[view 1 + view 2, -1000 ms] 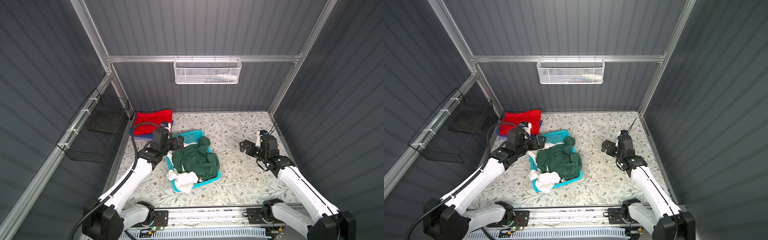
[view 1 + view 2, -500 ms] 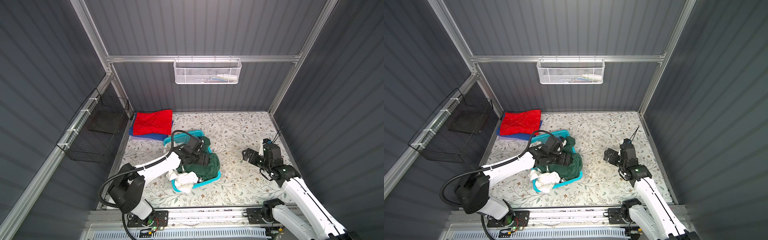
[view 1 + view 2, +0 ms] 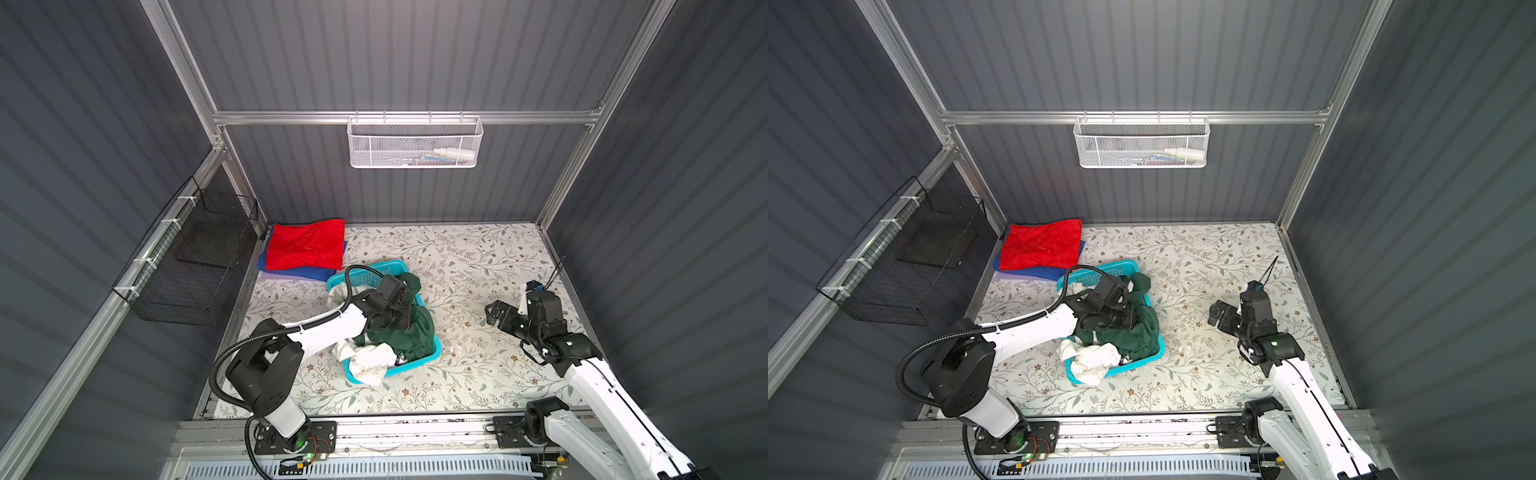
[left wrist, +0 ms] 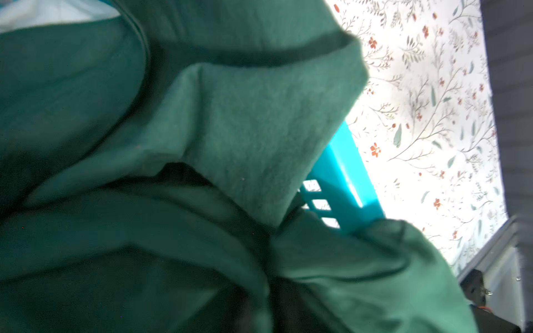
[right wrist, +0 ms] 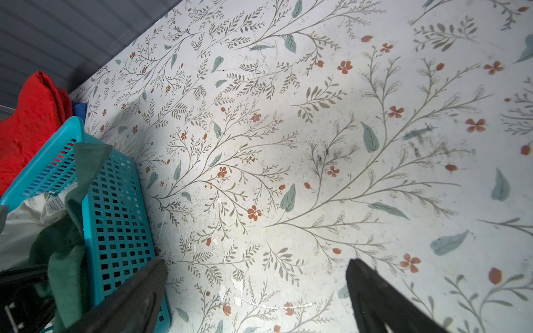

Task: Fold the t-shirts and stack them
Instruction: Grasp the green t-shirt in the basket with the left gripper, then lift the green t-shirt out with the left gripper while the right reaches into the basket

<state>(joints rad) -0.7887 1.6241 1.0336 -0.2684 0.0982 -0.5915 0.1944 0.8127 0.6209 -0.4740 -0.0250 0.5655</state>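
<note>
Left end effector (image 3: 409, 322): off folded stack (image 3: 305, 251) at counter's (image 3: 478, 257) far-left corner, now pressed together on dark green t-shirt (image 3: 419, 336) in basket (image 3: 415, 366); lift-out likely next. Right end effector (image 3: 496, 313) spread, idle.

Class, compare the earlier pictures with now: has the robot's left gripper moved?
Yes. The left gripper has left the folded red t-shirt and come nearer the camera, into the dark green t-shirt in the turquoise plastic lattice basket.

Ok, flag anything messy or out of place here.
The white t-shirt spills over the near rim of the turquoise basket, and the dark green t-shirt hangs over its right rim. Nothing looks damaged.
</note>
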